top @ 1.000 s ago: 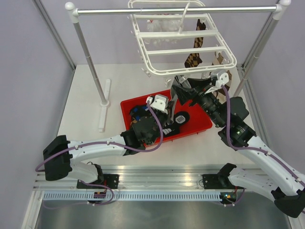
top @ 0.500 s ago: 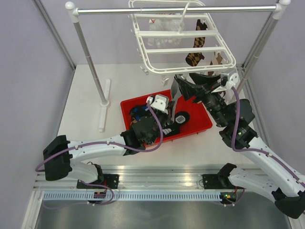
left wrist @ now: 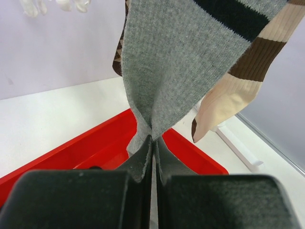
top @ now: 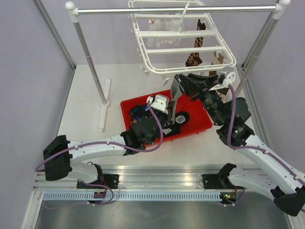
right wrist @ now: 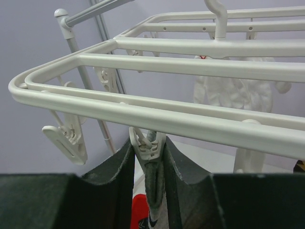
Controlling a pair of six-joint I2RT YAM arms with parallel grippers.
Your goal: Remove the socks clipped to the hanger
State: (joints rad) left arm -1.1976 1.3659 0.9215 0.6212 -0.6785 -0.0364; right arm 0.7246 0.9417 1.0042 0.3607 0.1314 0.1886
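Hanger sits above red tray. Grey sock hangs from a clip on the hanger's front bar. Left gripper pinches the sock around its middle; right gripper is pressed onto that clip.

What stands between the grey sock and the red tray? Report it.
Nothing visible. The grey sock hangs over the red tray, held by the left pincer below and a clip above, which the right pincer grips.
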